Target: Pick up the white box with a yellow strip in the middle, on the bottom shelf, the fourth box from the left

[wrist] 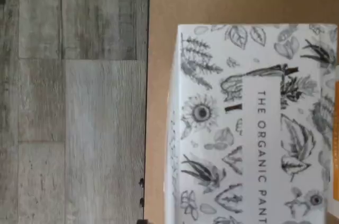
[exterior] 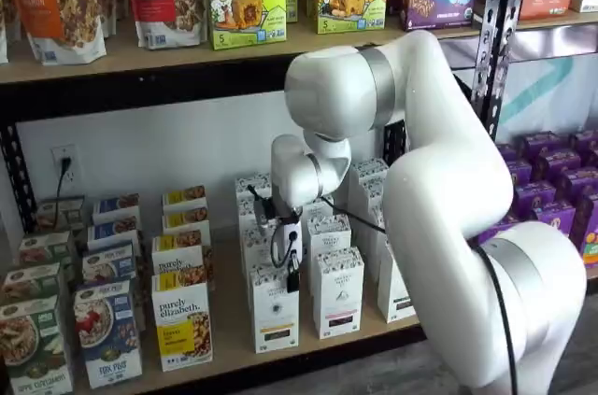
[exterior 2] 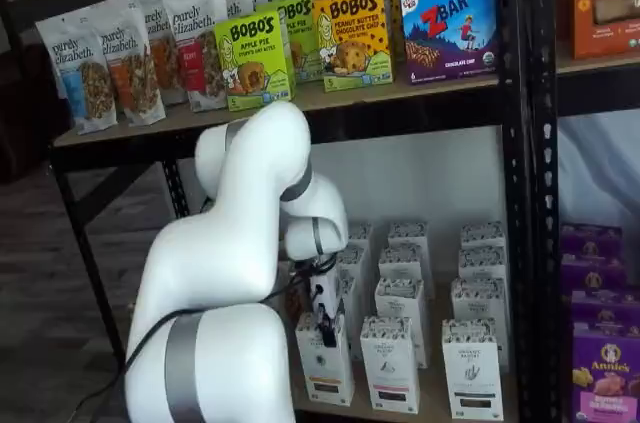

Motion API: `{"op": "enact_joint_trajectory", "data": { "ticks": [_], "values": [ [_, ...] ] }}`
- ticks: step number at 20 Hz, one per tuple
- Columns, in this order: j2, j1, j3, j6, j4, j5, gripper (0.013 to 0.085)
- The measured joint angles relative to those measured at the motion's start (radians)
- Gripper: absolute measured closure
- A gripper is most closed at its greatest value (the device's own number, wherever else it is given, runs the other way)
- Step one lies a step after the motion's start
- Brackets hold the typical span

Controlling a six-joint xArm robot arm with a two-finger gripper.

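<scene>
The white box [exterior: 275, 313] with a short yellowish strip low on its front stands at the front of the bottom shelf [exterior: 232, 344], leftmost of the white cartons. It also shows in a shelf view [exterior 2: 325, 368]. My gripper [exterior: 292, 275] hangs just above the box's top, at its right side; in a shelf view [exterior 2: 326, 328] its black fingers reach the box's top edge. No gap between the fingers shows. The wrist view shows a white carton [wrist: 249, 123] with leaf drawings and "THE ORGANIC PANT" close below, on the tan board [wrist: 159, 102].
White cartons with black strips [exterior: 338, 294] stand right beside and behind the box. "purely elizabeth" boxes [exterior: 182, 320] stand to its left. Purple Annie's boxes [exterior 2: 605, 363] fill the bay to the right. A black upright [exterior 2: 520, 193] divides the bays. Grey floor [wrist: 74, 102] lies past the shelf edge.
</scene>
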Motion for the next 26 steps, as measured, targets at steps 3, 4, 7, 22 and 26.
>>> {"op": "enact_joint_trajectory", "data": {
  "ticks": [3,4,7,22,26],
  "values": [
    [0.005,0.002,-0.009,0.005,-0.004,0.011,0.0130],
    [0.006,0.003,-0.010,0.007,-0.006,0.011,0.0130],
    [0.008,0.002,-0.010,0.017,-0.018,0.005,0.0130],
    [0.047,0.017,-0.060,0.021,-0.005,0.016,0.0130],
    [0.058,0.023,-0.071,0.026,-0.004,0.009,0.0250]
  ]
}}
